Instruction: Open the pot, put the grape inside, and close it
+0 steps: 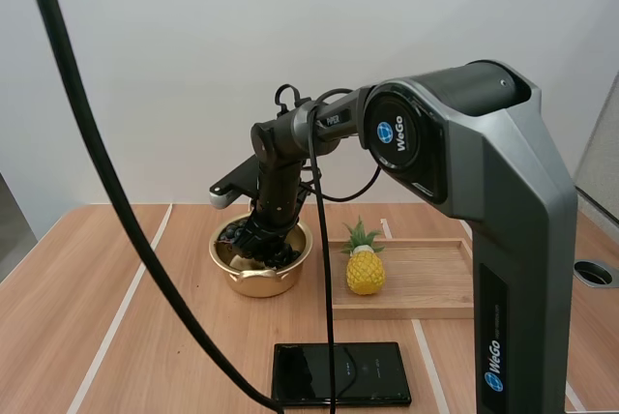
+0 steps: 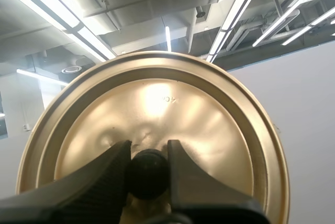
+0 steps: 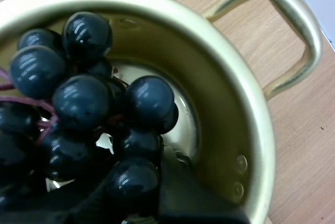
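The right gripper [image 1: 263, 232] was found closed on the bunch of grapes [image 3: 84, 98], with the berries crowded round its fingers [image 3: 183, 195] and hanging inside the mouth of the pot [image 3: 246, 130]. The pot wall encircled the gripper on all sides, and bare pot floor was visible directly beneath the bunch. It could not be determined whether the lowest berries were resting on that floor or hanging clear of it. One loop handle [image 3: 298, 30] projected from the rim, away from the gripper. The left gripper [image 2: 148, 152] was found clamped on the black knob [image 2: 148, 174] of the lid [image 2: 157, 103], the knob being pinched between its two fingers and the golden lid spreading out beyond them. To the right of the right gripper, well apart from the pot, a toy pineapple [image 1: 366, 269] stood at the nearest end of a wooden tray [image 1: 435, 283]. The opening step was judged complete and the placing step to be in hand. For the next move, the right fingers were judged to need parting so that the bunch is released. The gripper would then need to be lifted straight out, with care that no stem is dragged over the rim. Only then could the lid be centred over the rim and lowered.
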`<state>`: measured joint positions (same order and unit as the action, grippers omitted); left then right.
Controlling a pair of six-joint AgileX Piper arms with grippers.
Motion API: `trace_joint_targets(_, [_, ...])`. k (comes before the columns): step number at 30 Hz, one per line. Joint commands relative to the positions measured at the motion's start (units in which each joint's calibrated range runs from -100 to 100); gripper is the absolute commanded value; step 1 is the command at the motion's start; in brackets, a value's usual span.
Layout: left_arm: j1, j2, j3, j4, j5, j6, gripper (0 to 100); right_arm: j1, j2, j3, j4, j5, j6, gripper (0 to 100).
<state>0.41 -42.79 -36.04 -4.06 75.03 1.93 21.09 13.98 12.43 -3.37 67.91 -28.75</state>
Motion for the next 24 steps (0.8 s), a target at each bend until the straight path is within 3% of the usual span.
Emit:
trace_joint_targets(1, [0.1, -0.39, -0.39, 0.07, 0.1, 0.08, 0, -0.13, 0.62, 1.16, -1.68, 3.26, 2.27, 0])
trace_joint_targets(4, [0.1, -0.39, -0.39, 0.07, 0.44, 0.08, 0, -0.13, 0.62, 1.16, -1.68, 3.8, 4.28, 1])
trace_joint_targets(5, [0.1, -0.39, -0.39, 0.07, 0.44, 0.08, 0, -0.13, 0.62, 1.16, -1.68, 4.05, 4.27, 11])
trace_joint_targets(7, [0.1, -0.39, -0.39, 0.07, 0.44, 0.08, 0, -0.13, 0.62, 1.16, -1.68, 4.81, 4.81, 39])
trace_joint_targets(9, [0.1, -0.39, -0.39, 0.07, 0.44, 0.08, 0, -0.13, 0.62, 1.16, -1.68, 6.17, 5.15, 74])
trace_joint_targets(10, [0.1, -0.39, -0.39, 0.07, 0.44, 0.08, 0, -0.13, 0.62, 1.16, -1.68, 6.77, 5.15, 97])
trace_joint_targets(24, [0.1, -0.39, -0.39, 0.07, 0.44, 0.08, 0, -0.13, -6.74, 0.93, 0.09, 1.08, 3.86, 100])
